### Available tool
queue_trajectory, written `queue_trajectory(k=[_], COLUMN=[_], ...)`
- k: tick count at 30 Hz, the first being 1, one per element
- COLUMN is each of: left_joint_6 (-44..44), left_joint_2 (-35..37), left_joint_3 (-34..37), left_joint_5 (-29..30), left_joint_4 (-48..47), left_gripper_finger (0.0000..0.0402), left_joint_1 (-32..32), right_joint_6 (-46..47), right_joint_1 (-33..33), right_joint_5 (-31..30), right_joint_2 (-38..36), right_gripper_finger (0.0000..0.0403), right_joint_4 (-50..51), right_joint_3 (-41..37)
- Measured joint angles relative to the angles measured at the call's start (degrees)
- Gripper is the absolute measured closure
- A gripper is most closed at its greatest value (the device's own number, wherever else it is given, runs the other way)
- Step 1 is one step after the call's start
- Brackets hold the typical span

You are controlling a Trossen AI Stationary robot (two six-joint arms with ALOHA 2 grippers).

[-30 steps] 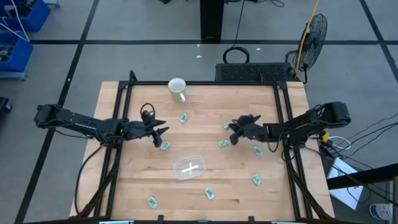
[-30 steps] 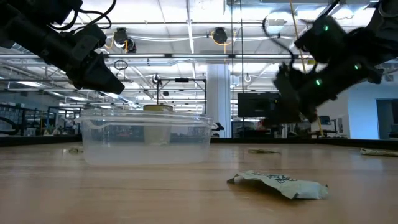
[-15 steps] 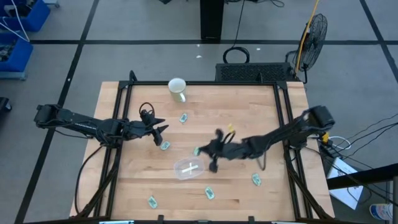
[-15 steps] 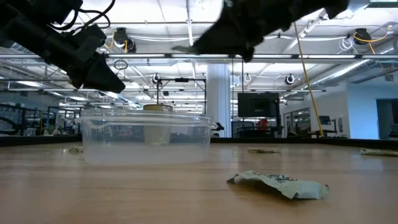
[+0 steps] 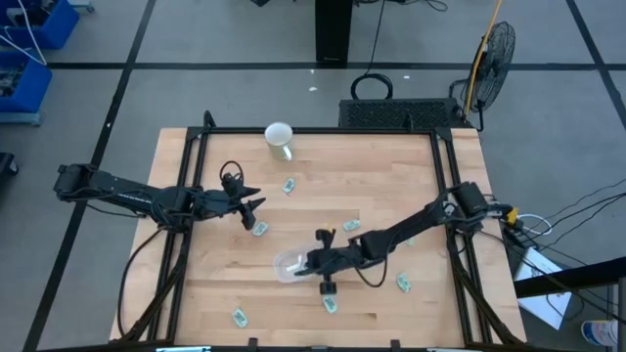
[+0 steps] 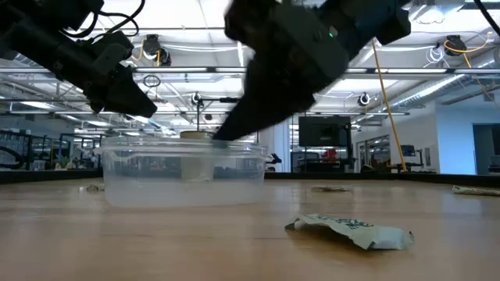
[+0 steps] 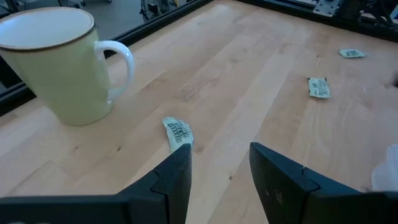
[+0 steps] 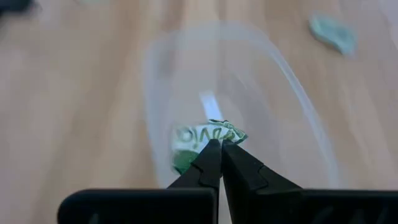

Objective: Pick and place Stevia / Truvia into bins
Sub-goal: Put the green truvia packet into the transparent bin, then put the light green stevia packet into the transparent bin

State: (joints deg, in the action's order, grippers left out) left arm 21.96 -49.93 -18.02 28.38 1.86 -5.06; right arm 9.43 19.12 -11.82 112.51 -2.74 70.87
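Note:
The see-through bowl (image 5: 290, 265) stands on the table's near middle and also shows in the low view (image 6: 183, 176). My right gripper (image 5: 313, 261) reaches from the right over the bowl and is shut on a green and white sachet (image 8: 202, 137). My left gripper (image 5: 254, 207) is open and empty at the table's left, above a loose sachet (image 7: 179, 132) that lies flat on the wood. Other sachets lie flat at the far middle (image 5: 289, 185), beside the left gripper (image 5: 259, 229) and near the front edge (image 5: 331, 304). My right gripper pinches the sachet's crumpled edge (image 8: 219, 133) between its two fingertips (image 8: 211, 152). The fingers slant down from the table's right side. The sachet is clear of the table, over the inside of the bowl (image 8: 286, 93), about level with its rim.
A white mug (image 5: 279, 139) stands at the table's far edge and also shows in the left wrist view (image 7: 59, 62). More sachets lie at the right (image 5: 352, 226), the near right (image 5: 403, 282) and the near left (image 5: 240, 316). A crumpled sachet (image 6: 351, 232) lies near the low camera.
My right gripper has swung from the table's right-middle toward the left and near edge, carrying a sachet, and has come down over the bowl. The sachet is now lifted clear of the wood. My left arm has kept still.

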Motion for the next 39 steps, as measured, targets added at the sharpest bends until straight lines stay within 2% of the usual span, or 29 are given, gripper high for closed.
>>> queue_trajectory(k=[5,14,18,24,31,34,39], left_joint_6=[0.0,0.0,0.0,1.2,7.6,8.8,8.9], left_joint_2=[0.0,0.0,0.0,0.0,-0.2,-2.1,-9.6], left_joint_3=[0.0,0.0,0.0,0.0,0.0,0.0,0.0], left_joint_5=[0.0,0.0,-0.3,-6.0,-5.9,-5.8,-3.9], left_joint_4=[-0.3,-0.4,-0.4,-3.2,-6.0,-5.1,2.7], left_gripper_finger=[0.0234,0.0234,0.0234,0.0234,0.0234,0.0234,0.0234], left_joint_1=[0.0,0.0,0.0,0.0,-0.3,-0.7,-0.7], right_joint_6=[-0.8,-5.8,-5.7,-5.7,-4.2,-2.4,-3.1], right_joint_1=[-2.5,-5.2,-5.6,-5.6,-5.5,-5.5,-5.5], right_joint_5=[7.3,7.4,7.5,7.5,7.5,7.5,7.5], right_joint_2=[-1.8,-1.8,-1.8,-1.8,-1.8,-3.2,-9.1], right_gripper_finger=[0.0403,0.0397,0.0375,0.0331,0.031,0.031,0.031], right_joint_4=[4.9,7.9,7.7,7.3,3.1,2.0,3.2], right_joint_3=[0.0,0.0,0.0,0.0,0.0,0.0,0.0])
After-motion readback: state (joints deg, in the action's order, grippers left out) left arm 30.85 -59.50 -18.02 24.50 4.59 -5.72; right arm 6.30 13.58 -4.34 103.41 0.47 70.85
